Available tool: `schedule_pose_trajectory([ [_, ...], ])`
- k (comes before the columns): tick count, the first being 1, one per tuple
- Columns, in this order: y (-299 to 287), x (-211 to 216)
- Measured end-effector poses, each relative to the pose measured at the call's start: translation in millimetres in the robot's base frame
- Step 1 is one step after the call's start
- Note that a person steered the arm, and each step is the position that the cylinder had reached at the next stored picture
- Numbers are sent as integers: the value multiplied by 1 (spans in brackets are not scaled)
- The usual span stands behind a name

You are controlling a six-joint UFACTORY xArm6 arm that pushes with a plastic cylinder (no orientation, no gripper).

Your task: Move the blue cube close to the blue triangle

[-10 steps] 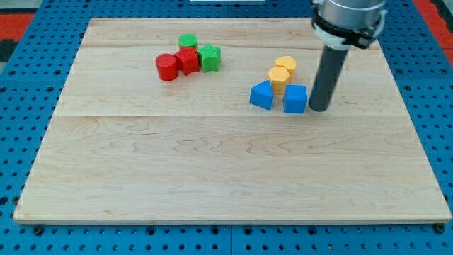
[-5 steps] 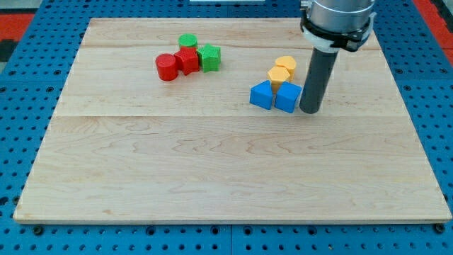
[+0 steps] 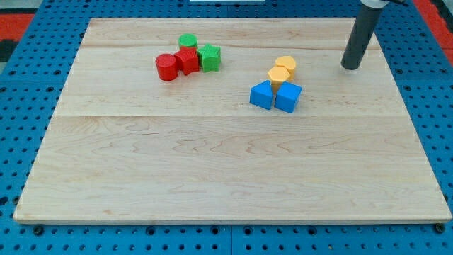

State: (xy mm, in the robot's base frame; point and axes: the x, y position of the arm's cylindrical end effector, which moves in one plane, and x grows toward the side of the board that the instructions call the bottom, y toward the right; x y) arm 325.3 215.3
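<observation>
The blue cube (image 3: pixel 288 97) lies right of the board's centre, touching the right side of the blue triangle (image 3: pixel 261 95). My tip (image 3: pixel 350 67) rests on the board up and to the right of the blue cube, well apart from it. The dark rod rises out of the view's top.
Two yellow blocks (image 3: pixel 282 71) sit just above the blue pair, the lower one touching it. A cluster of a red cylinder (image 3: pixel 167 67), a red block (image 3: pixel 188 59), a green cylinder (image 3: pixel 188 41) and a green block (image 3: pixel 210 57) lies at the upper left. The wooden board (image 3: pixel 212 170) lies on a blue pegboard.
The tip pushed the blue cube left against the blue triangle, then drew away up and to the right. The other blocks have not moved.
</observation>
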Motion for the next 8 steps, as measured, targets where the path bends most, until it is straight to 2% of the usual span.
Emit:
schedule_pose_trajectory([
  [8,-3,6],
])
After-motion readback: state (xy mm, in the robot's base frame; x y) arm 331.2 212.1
